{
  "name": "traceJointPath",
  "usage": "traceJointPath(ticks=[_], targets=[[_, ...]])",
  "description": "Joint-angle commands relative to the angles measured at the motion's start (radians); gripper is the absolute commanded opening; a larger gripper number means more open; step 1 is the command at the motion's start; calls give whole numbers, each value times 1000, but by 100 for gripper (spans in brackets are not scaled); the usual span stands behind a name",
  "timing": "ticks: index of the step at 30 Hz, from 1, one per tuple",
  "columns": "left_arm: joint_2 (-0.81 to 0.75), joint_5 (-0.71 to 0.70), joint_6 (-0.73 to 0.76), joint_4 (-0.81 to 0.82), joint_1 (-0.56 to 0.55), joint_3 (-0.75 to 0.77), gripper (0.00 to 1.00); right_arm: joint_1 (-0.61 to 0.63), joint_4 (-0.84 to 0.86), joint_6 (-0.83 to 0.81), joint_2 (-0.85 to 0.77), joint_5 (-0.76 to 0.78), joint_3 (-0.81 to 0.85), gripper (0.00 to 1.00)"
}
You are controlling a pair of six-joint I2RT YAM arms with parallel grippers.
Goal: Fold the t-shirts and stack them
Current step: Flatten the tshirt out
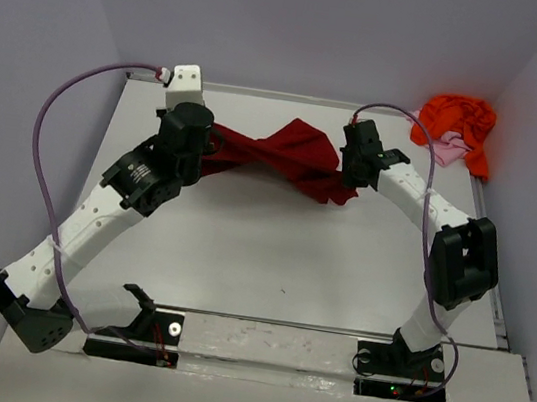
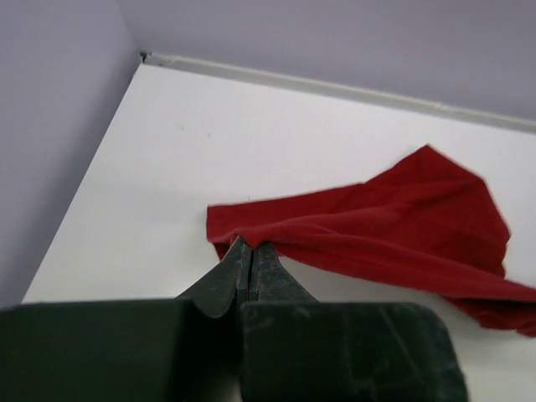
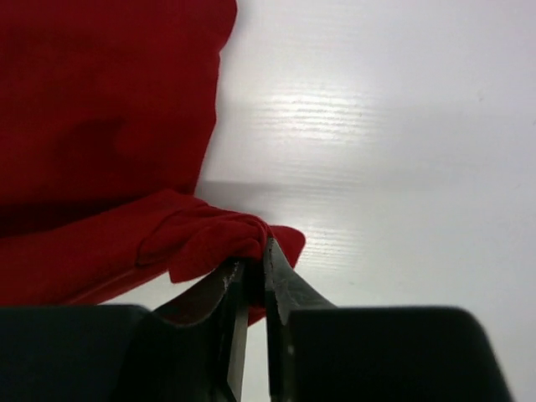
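Note:
The dark red t-shirt (image 1: pixel 291 154) hangs twisted between my two grippers over the far middle of the table. My left gripper (image 1: pixel 207 141) is shut on its left edge; in the left wrist view the cloth (image 2: pixel 377 226) spreads away from the closed gripper (image 2: pixel 249 247). My right gripper (image 1: pixel 351 178) is shut on a bunched fold at its right end, seen in the right wrist view (image 3: pixel 209 239) at the gripper (image 3: pixel 255 260). The orange t-shirt (image 1: pixel 457 123) lies crumpled in the far right corner on top of the pale pink t-shirt (image 1: pixel 446 149).
The white table (image 1: pixel 271 252) is walled at the back and both sides. A raised rail (image 1: pixel 268 338) runs along the near edge by the arm bases. Purple cables (image 1: pixel 52 128) loop from each arm.

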Motion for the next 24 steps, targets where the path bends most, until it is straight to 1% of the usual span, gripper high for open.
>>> traceJointPath(ticks=[1, 2, 3, 6, 7, 8, 11, 12, 16, 21, 24], targets=[[55, -60, 89, 1, 19, 163, 0, -6, 19, 36, -17, -33, -57, 19], [66, -56, 92, 1, 19, 177, 0, -6, 38, 39, -16, -44, -87, 22], [83, -53, 93, 2, 21, 187, 0, -6, 47, 51, -17, -70, -103, 31], [100, -42, 93, 16, 19, 173, 0, -6, 74, 59, -26, -102, -167, 39], [108, -40, 98, 24, 22, 164, 0, -6, 79, 64, -34, -108, -183, 44], [109, -48, 98, 27, 27, 164, 0, 3, 94, 68, -37, -110, -201, 45], [123, -52, 115, 39, 36, 184, 0, 14, 116, 85, -36, -125, -276, 45], [138, -60, 118, 35, 34, 214, 0, 25, 134, 90, -34, -136, -311, 46], [169, -49, 115, 19, 36, 269, 0, 51, 176, 114, -37, -159, -361, 46], [174, -40, 113, 27, 36, 248, 0, 69, 217, 124, -48, -252, -339, 46], [161, -36, 110, 33, 39, 225, 0, 69, 235, 128, -40, -269, -330, 46]])
